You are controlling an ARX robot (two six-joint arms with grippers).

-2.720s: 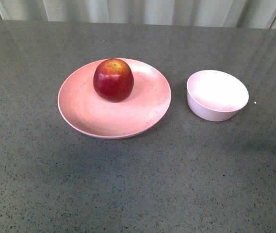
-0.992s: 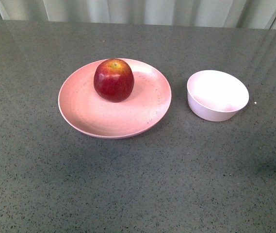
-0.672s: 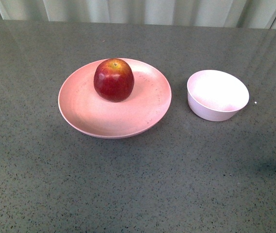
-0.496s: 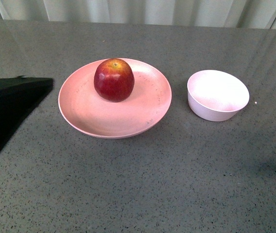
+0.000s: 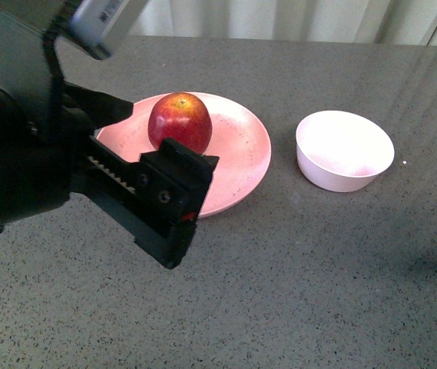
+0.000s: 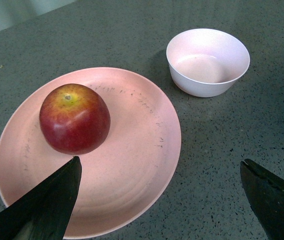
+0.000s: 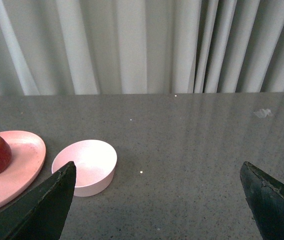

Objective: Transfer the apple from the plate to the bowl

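Apple: the apple sits stem-up on the far half of the plate, and nothing touches it.
Plate: it is pale pink and shallow, and it lies flat on the grey speckled tabletop.
Bowl: the bowl stands empty to the right of the plate, near it but not touching.
Left fingers: the left fingers are spread wide and hold nothing. One tip hovers over the plate just short of the apple, the other over bare tabletop past the rim.
Right fingers: the right fingers are also spread wide and empty, well apart from the apple.
Step in hand: we judge this to be the left arm's reach for the apple, with no contact yet.
Doing it well: we would first shift the gap sideways, since the apple is not centred between the tips. Then we would lower until the fingers flank its widest part. The skin is glossy and round, so we would close gently and squarely. We would keep the tips off the plate so it is not dragged.
After the grip: we would lift straight up before crossing, because the bowl leaves little room for error.
Writing: we read none. A pale tag on the left arm carries dark marks too blurred to make out, and the plate's dark flecks are speckles, not lettering.
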